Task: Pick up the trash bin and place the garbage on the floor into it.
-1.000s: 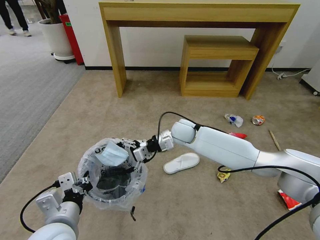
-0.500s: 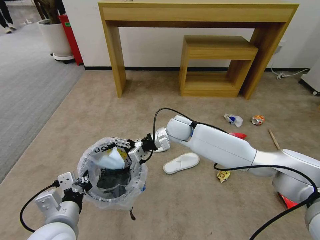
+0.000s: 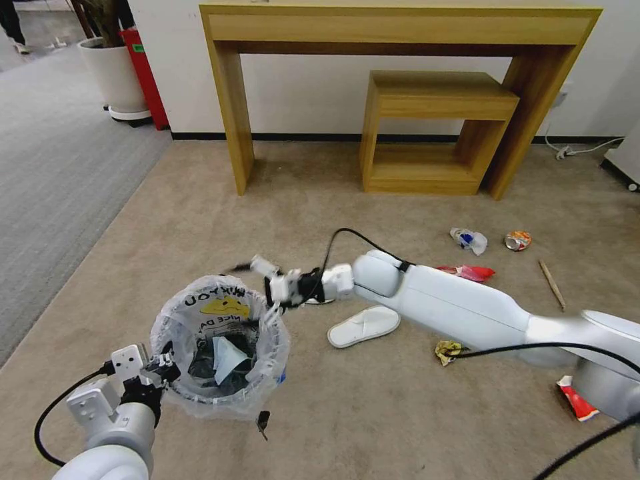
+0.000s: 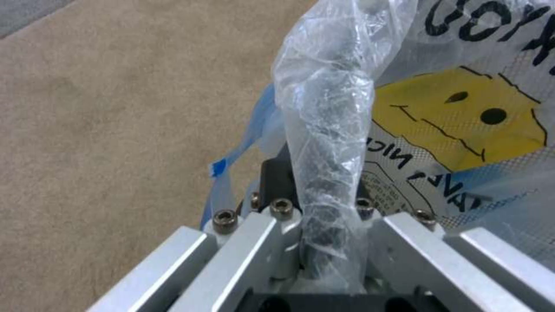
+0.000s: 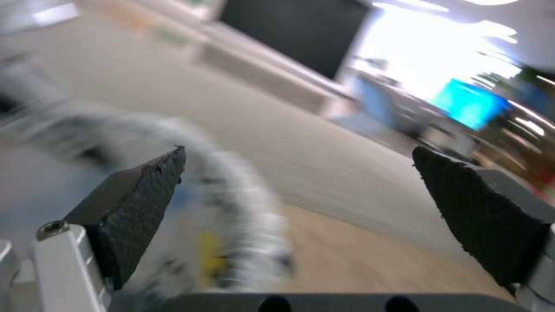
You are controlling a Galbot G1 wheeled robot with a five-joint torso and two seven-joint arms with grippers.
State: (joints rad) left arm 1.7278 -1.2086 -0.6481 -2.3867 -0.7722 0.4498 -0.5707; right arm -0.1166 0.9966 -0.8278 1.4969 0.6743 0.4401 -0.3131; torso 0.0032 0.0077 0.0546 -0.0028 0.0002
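Observation:
The trash bin (image 3: 220, 390), lined with a clear bag printed with black letters and a yellow smiley, is held at its near left rim by my left gripper (image 3: 159, 371). The left wrist view shows that gripper (image 4: 324, 216) shut on the bag-covered rim (image 4: 324, 130). A blue face mask (image 3: 229, 357) lies inside the bin. My right gripper (image 3: 261, 288) is open and empty just above the bin's far right rim, its fingers (image 5: 145, 203) spread wide. On the beige floor (image 3: 373, 413) lie a white slipper (image 3: 363, 325), a yellow wrapper (image 3: 448, 349), red wrappers (image 3: 470, 272) (image 3: 577, 399), a crumpled cup (image 3: 469, 239), an orange can (image 3: 517, 240) and a wooden stick (image 3: 552, 283).
A tall wooden console table (image 3: 400, 27) stands against the far wall with a lower wooden table (image 3: 437, 100) nested under it. Grey ribbed carpet (image 3: 53, 167) borders the left. A white planter (image 3: 115, 77) and a red object (image 3: 145, 73) stand at the far left.
The face mask left my right gripper and dropped into the bin. The right gripper stayed open and drew back to the right of the bin's rim. The left gripper kept its hold.

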